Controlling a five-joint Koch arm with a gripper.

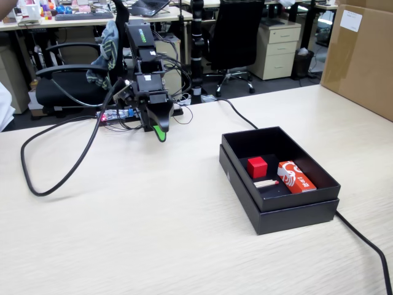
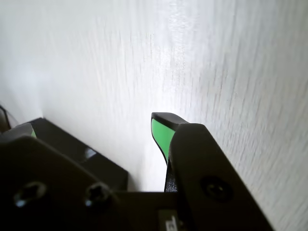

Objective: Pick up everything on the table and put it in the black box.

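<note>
Resting in black box (image 1: 279,212), red cube (image 1: 257,167), tool (image 1: 160,133) folded (grip state unclear).

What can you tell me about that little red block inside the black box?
The red cube is small, plain and matte, with sharp edges and no markings. It sits flat on the floor of the black box, toward the far left side in the fixed view. Close by lie an orange-red packet and a pale strip. The end effector is well away from it.

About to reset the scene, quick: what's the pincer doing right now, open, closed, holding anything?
Pincer: open and empty in the wrist view, with bare table between its jaws. The red cube already sits in the black box.
</note>
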